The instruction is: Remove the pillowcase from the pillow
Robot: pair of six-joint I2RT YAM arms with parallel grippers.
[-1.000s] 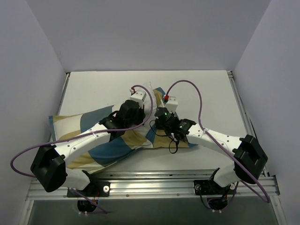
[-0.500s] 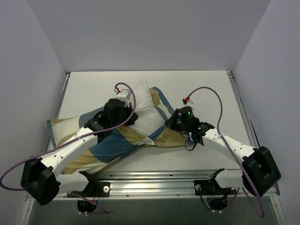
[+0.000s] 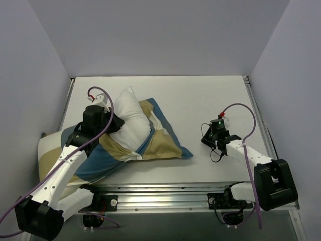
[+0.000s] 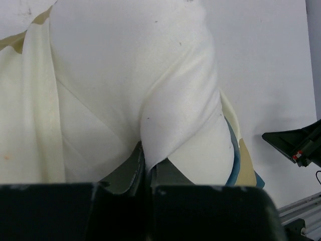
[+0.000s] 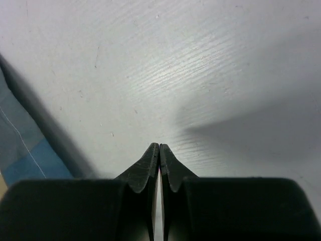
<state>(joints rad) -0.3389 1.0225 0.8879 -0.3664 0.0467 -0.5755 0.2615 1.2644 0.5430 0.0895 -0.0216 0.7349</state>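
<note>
Now: left claw (image 3: 111,124) clamped on pillow (image 3: 128,113), right claw (image 3: 206,140) closed on nothing

Left claw (image 4: 145,165) has its jaws pressed together on a fold of white pillow (image 4: 125,75) fabric; the wrist view shows the fold pinched right at the fingertips. The pillow sits left of centre on the table (image 3: 210,95), one plump white corner pointing toward the back wall. The pillowcase (image 3: 160,143) lies bunched around the pillow's near and right sides, with tan and blue blocks showing and one corner pointing right. More checked fabric runs under the left arm toward the table's left edge. Cannot tell how much of the pillow is inside the cover. A blue and tan strip of the pillowcase (image 4: 241,160) shows behind the pinched fold in the left wrist view.

Right claw (image 5: 159,148) has its fingertips together with nothing between them. It hangs over bare table (image 5: 200,60), well apart from the pillow, with the blue edge of the pillowcase (image 5: 20,145) off to the side in its wrist view.
</note>
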